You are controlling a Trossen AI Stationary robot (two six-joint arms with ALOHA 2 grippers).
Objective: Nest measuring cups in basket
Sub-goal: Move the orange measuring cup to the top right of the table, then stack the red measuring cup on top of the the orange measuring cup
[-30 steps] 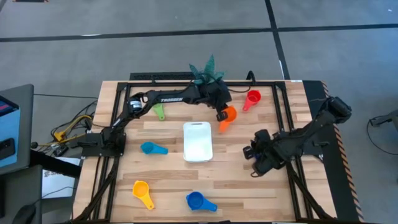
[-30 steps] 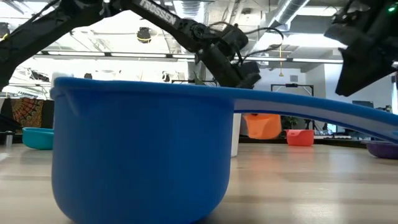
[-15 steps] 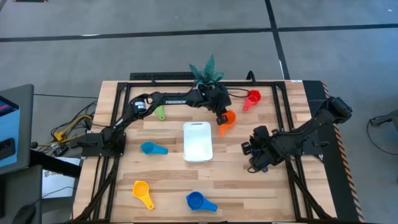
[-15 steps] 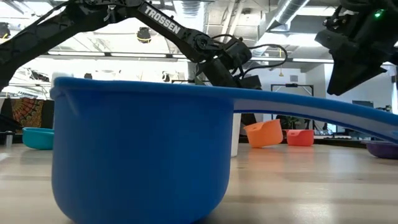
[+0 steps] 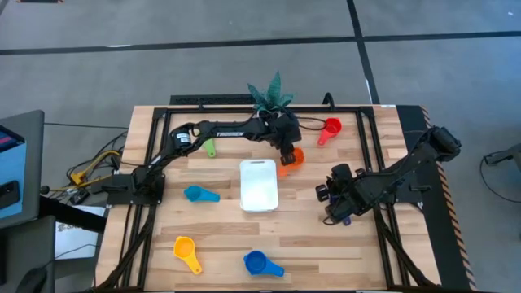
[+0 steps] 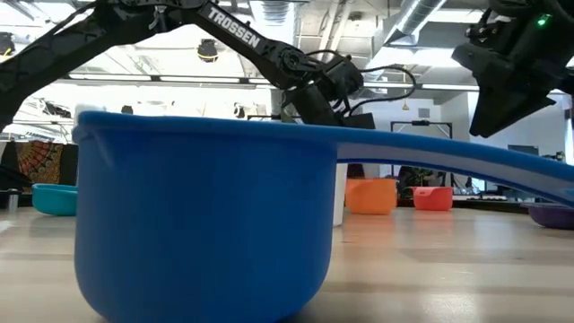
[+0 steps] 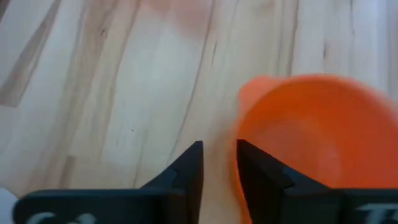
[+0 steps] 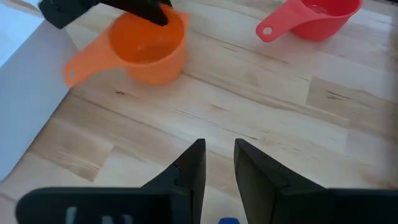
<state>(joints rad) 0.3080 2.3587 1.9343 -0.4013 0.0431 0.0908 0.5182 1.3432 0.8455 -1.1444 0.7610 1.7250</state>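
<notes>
The orange cup (image 5: 293, 159) stands upright on the table just right of the white basket (image 5: 259, 185), with its handle (image 8: 78, 65) toward the basket. My left gripper (image 5: 285, 154) is over the cup's rim and is opening around it. My right gripper (image 5: 327, 198) hovers right of the basket with nothing in it, its fingers close together. The red (image 5: 330, 129), green (image 5: 210, 147), light blue (image 5: 198, 194), yellow (image 5: 186, 251) and blue (image 5: 259, 263) cups lie spread over the table. A navy cup (image 6: 552, 215) shows at the low view's right edge. My left gripper is opening around the orange cup's rim (image 7: 242, 134), on the side away from the handle. One finger (image 7: 261, 171) stands over the cup's hollow and the other (image 7: 186, 171) outside its wall. The fingers come from above, slanting down. The cup stands upright with its bottom on the table (image 6: 370, 212).
A potted plant (image 5: 273, 91) stands at the far edge behind my left gripper. The metal frame rails (image 5: 368, 146) run along the table's sides. Bare wood lies between the basket and the near cups.
My left gripper has brought the orange cup down and a little toward the basket. The cup hung lifted, then touched the table tilted, and now stands upright on it. My right gripper has shifted slightly toward the table's far side.
</notes>
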